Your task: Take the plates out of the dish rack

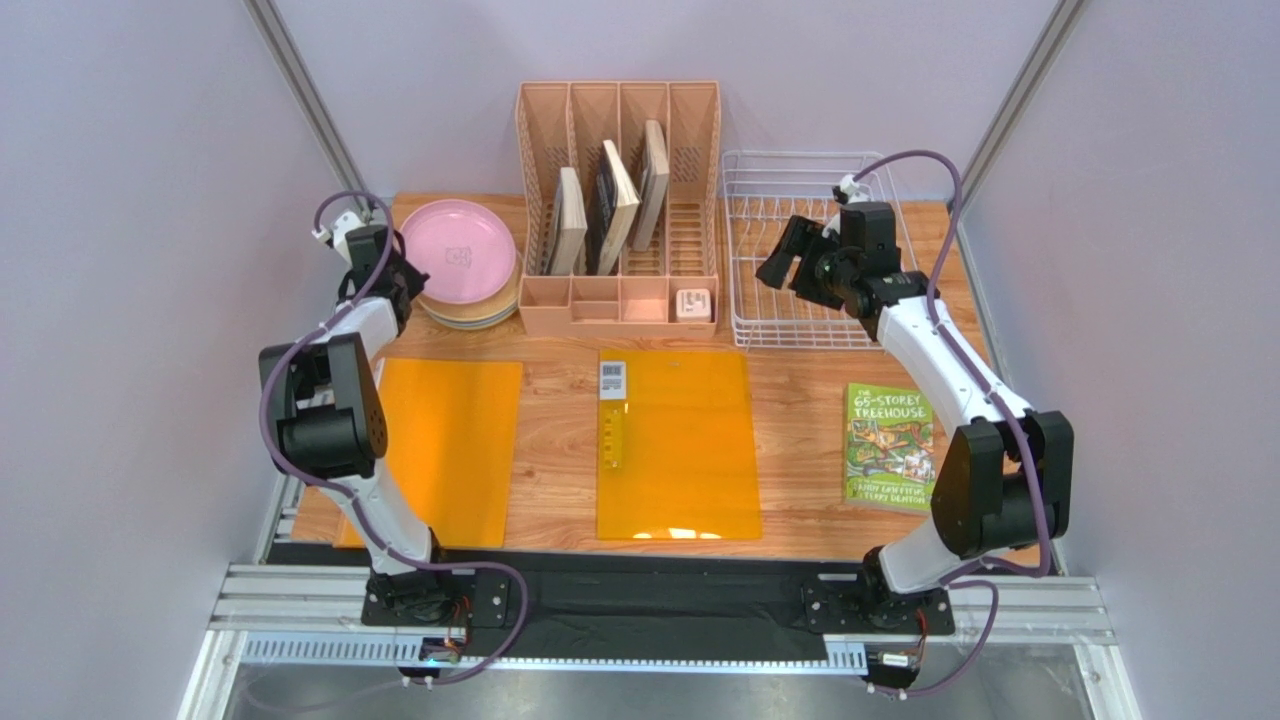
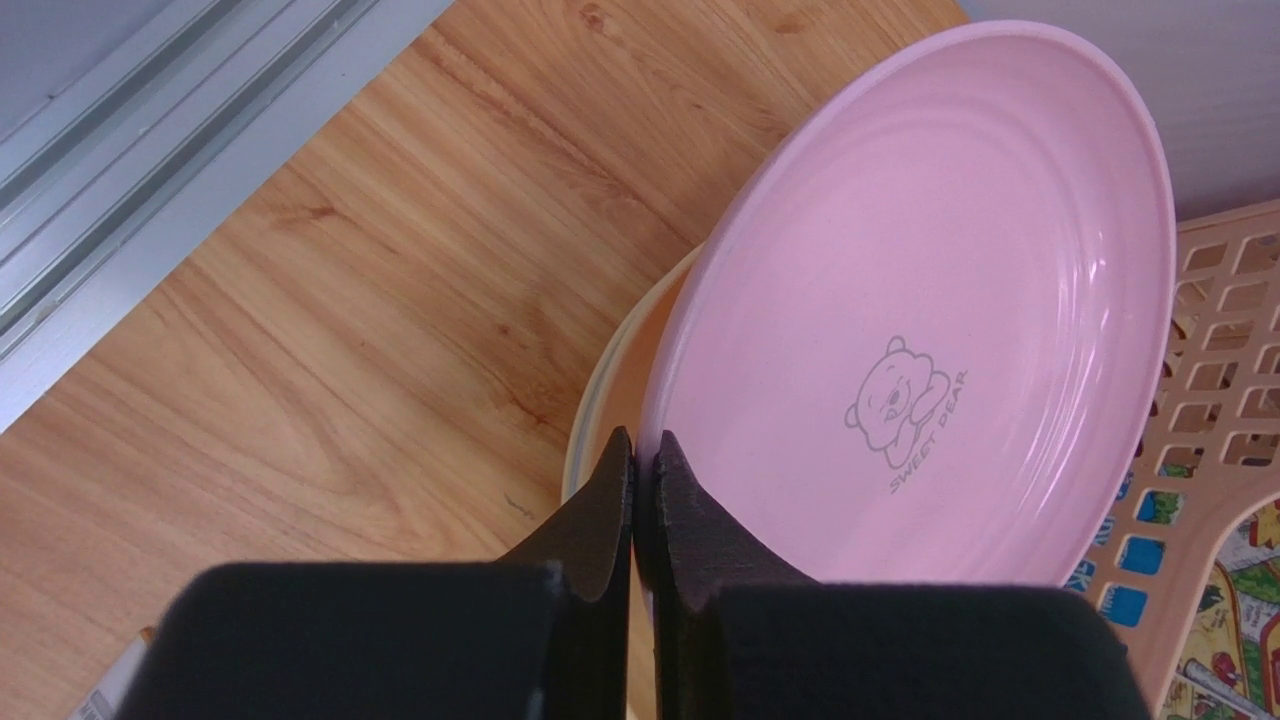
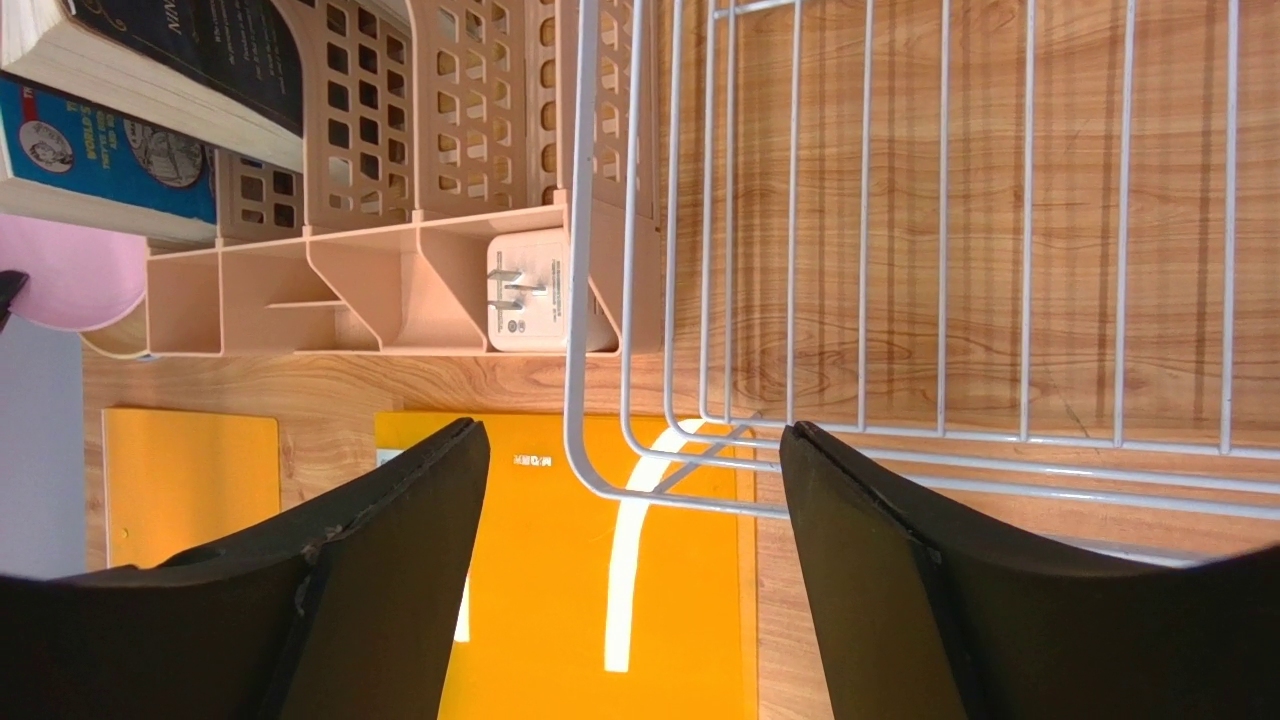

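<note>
The pink plate (image 1: 458, 252) lies on top of a stack of other plates (image 1: 469, 317) at the back left of the table. In the left wrist view the pink plate (image 2: 932, 300) sits tilted on a pale yellow rim (image 2: 601, 393). My left gripper (image 2: 642, 446) is shut on the pink plate's near rim; in the top view the left gripper (image 1: 397, 282) is at the stack's left edge. The white wire dish rack (image 1: 798, 165) at the back right holds no plates. My right gripper (image 1: 780, 255) is open and empty above the rack's left side (image 3: 902, 225), fingertips (image 3: 451, 450) spread wide.
A pink-beige organizer (image 1: 619, 308) with books stands between the stack and the rack; a white plug (image 3: 526, 293) sits in its front tray. Two orange mats (image 1: 443, 443) (image 1: 684, 465) lie in front. A green book (image 1: 887, 443) lies at the right.
</note>
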Robot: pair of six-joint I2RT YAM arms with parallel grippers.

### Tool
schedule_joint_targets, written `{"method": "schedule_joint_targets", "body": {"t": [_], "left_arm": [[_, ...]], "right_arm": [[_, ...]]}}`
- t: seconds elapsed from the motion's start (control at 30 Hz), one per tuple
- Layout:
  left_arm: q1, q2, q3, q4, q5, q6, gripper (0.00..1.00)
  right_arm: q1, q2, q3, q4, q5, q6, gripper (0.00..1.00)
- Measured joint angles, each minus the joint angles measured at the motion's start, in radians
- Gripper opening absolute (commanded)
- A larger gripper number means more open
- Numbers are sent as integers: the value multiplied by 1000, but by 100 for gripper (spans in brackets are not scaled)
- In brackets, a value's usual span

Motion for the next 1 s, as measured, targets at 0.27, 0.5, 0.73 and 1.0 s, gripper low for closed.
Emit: {"method": "schedule_joint_targets", "body": {"t": [0.27,0.5,0.73,1.0], "left_arm": [[-14,51,8,12,13,-3,11],[-50,58,8,5,1,-5,40],[-62,58,10,-18,21,-3,65],[-88,-29,-27,-68,38,1,97]], "right_arm": [[0,35,19,-7,-1,0,78],[0,36,19,-14,0,-4,78],[0,36,19,-16,-1,-8,78],[0,0,-3,-19,29,-30,79]]}}
